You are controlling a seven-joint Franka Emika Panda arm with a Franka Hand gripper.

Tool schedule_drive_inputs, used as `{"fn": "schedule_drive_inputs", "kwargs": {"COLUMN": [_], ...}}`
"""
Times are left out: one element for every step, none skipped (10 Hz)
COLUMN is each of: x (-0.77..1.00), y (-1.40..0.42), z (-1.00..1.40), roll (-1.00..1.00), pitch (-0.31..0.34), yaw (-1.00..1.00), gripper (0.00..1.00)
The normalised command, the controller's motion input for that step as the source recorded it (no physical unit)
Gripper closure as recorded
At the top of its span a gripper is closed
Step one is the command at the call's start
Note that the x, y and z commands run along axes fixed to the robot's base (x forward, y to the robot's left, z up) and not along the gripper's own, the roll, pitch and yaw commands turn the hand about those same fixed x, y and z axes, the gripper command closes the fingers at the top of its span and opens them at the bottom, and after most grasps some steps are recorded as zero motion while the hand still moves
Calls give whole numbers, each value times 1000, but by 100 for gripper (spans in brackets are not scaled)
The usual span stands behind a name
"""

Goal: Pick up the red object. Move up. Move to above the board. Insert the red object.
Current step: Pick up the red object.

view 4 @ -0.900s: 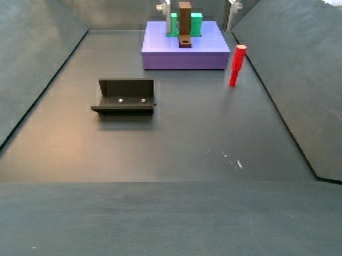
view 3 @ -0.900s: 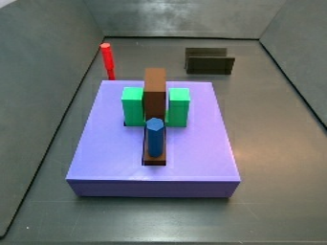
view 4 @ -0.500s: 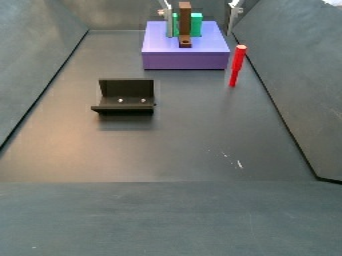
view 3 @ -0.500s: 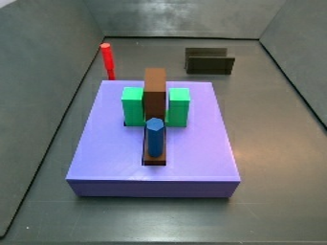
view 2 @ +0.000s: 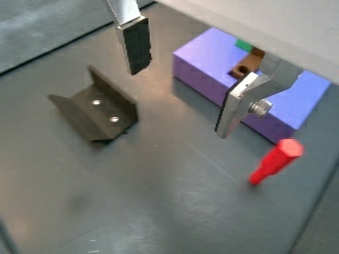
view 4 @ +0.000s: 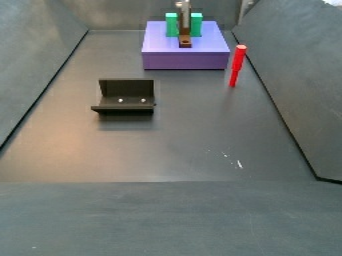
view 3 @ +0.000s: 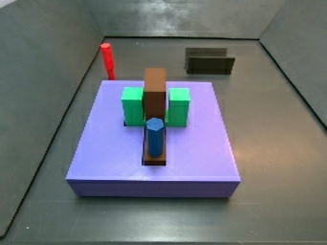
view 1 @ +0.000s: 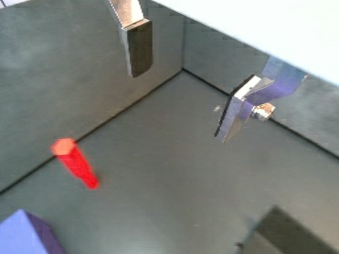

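Observation:
The red object (view 3: 107, 60) is a slim red peg standing upright on the floor beside the board's far corner; it also shows in the other side view (view 4: 238, 65) and in both wrist views (view 1: 75, 164) (view 2: 276, 162). The board (view 3: 115, 144) is a lavender slab with a brown strip, two green blocks (view 3: 133, 103) and a blue peg (view 3: 155, 137); it shows in a side view (view 4: 167, 55) and a wrist view (view 2: 205, 64). My gripper (view 1: 183, 99) (view 2: 183, 99) is open and empty, high above the floor between the fixture and the board, apart from the red peg.
The dark fixture (view 4: 124, 96) stands on the floor away from the board, seen also in a side view (view 3: 209, 61) and a wrist view (view 2: 93, 107). Grey walls enclose the floor on all sides.
The gripper parts seen at the top edge of a side view have shifted a little sideways. The red peg, board and fixture have not moved.

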Motion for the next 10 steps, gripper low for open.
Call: {"fn": "schedule_drive_inputs", "kwargs": {"x": [-429,-343,-426,-474,-554,-571,-580,-417,-251,-160], "y": [-391,-380,-400,-411,-500,-483,-426,-291,-134,0], "z": [0,-43,-140,-200,-311,-383,-440,-554,-571,-454], "roll": [14,39,50,44,53,47,4,-39,-96,-191], "pitch": [-10,0,0,0,-26,-57,-90,-167,-177,-157], "yaw": [-46,-49,-143,-134,-71,0,17,60,63,111], "gripper": [0,0,0,0,0,0,0,0,0,0]}}
